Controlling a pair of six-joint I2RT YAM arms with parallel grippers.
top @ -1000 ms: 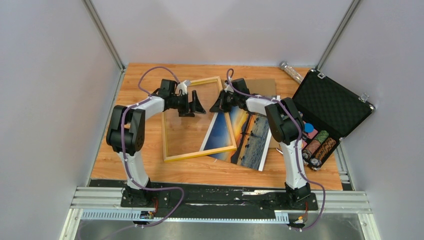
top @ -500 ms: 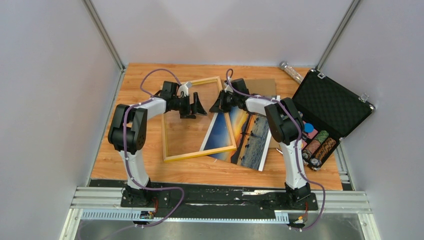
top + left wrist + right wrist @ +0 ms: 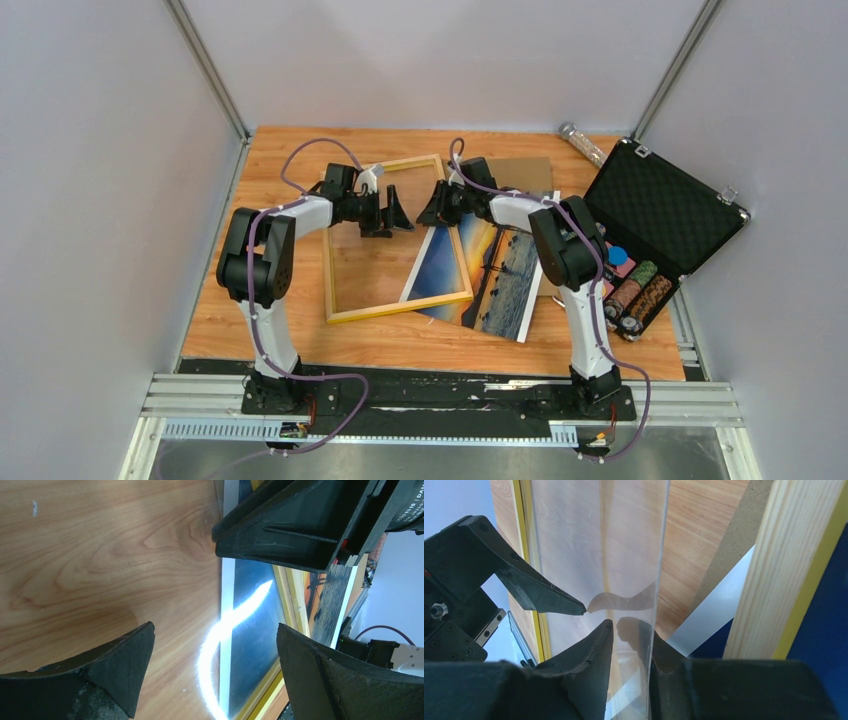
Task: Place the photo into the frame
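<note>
The thin yellow wooden picture frame (image 3: 397,308) is lying flat on the wooden desk (image 3: 400,345). The glossy rectangular photo of an orange sunset over blue water (image 3: 505,275) is lying askew, its left part tucked under the frame's right rail and the rest sticking out to the right. The left jaws are standing wide apart, grasping nothing, hovering over the frame's upper opening. The right jaws are facing them near the top of the right rail, slightly parted, with the edge of a clear pane (image 3: 574,555) running between them; whether they are pressing on it I cannot tell. An open black foam-lined case (image 3: 665,210) is sitting at the right.
</note>
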